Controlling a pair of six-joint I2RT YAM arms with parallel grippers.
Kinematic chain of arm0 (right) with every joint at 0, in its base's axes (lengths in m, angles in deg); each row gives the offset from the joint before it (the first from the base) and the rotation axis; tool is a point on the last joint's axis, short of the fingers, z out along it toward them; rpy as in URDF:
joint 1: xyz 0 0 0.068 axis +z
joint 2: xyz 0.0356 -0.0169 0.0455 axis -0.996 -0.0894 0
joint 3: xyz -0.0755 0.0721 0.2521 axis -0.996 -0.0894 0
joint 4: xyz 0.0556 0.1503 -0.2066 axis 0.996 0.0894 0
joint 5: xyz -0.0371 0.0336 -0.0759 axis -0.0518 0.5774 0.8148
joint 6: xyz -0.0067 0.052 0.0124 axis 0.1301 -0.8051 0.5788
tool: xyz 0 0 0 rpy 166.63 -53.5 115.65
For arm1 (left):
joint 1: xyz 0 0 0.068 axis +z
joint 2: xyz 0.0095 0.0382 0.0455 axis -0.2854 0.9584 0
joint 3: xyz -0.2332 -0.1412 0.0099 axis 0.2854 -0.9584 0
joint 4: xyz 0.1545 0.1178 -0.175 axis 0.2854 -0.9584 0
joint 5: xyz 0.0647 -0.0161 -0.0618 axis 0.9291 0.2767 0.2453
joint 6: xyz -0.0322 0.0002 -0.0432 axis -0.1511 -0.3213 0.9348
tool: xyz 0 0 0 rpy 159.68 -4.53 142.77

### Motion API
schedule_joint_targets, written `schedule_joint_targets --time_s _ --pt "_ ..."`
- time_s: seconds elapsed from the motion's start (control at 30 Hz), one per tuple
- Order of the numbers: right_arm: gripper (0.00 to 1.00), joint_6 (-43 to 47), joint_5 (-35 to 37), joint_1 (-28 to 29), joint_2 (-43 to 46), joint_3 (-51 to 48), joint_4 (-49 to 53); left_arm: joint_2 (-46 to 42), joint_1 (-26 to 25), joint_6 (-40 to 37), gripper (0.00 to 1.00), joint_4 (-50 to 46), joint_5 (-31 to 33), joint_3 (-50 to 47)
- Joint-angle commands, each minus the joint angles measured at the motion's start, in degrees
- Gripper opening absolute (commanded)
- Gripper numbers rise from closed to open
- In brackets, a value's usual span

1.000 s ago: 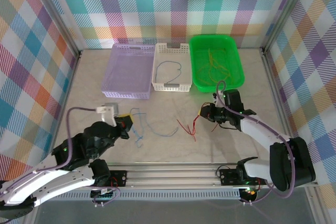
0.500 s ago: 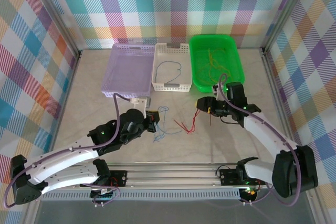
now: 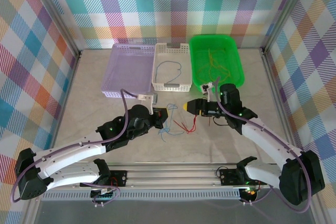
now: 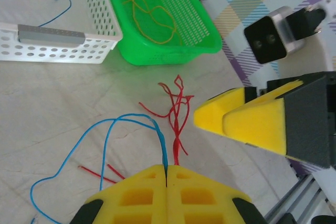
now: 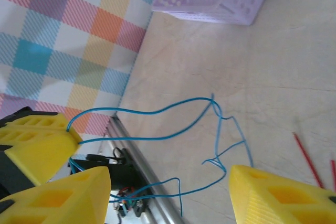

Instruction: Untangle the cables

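Nearest the rail, the left gripper [image 4: 166,184] is pinching a thin, limp blue cable [image 4: 107,140] between fully closed yellow foam fingertips. The wire is entering the seam at the tips and trailing off in loose loops over the pale marbled tabletop [image 3: 89,87]. Facing it, the right gripper [image 5: 168,195] is standing with its yellow fingers spread wide and gripping nothing. Seen from the right wrist, the blue strand is running away from the left arm's fingertips and crossing itself in a small kink out on the table. A little cluster of hair-thin red cables [image 4: 176,111] is lying on the table between the two grippers, close to the blue one; whether they are touching it cannot be told. The blue wire is looking almost weightless, soft and slightly springy, likely to slide through foam pads unless it is nipped right at the tips. A sensible hold for the free gripper would be a straight stretch just past the kink, drawn gently away from the pinched end. A hard tug is likely to tighten the snarl or drag the red strands along. Along the far edge, a lilac perforated plastic basket [image 3: 128,69] is sitting beside a white perforated plastic basket [image 3: 156,72] that is holding a blue-grey cable [image 3: 169,62]. Beside that, a bright green plastic basket [image 3: 210,37] is cradling a loose tangle of yellow and orange cables [image 3: 212,64].
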Motion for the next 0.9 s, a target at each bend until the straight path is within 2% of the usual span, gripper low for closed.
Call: schedule_joint_targets --time_s 0.0,0.23,0.67,0.87 --pt "0.59 -6.5 -2.2 2.6 -1.6 -0.7 -7.8 0.5 0.6 1.7 0.00 4.1 -1.6 0.8" --pt "0.59 -11.4 0.1 7.8 -4.4 -1.0 -13.6 0.9 0.6 2.5 0.00 5.8 -2.3 0.1" --pt "0.51 -16.3 8.0 8.1 -5.1 -2.3 -17.4 0.6 0.6 3.6 0.00 7.7 -4.0 -1.3" --pt "0.51 -18.8 9.0 8.2 -3.3 -4.4 -23.9 0.4 0.6 3.7 0.00 8.2 -4.3 -1.7"
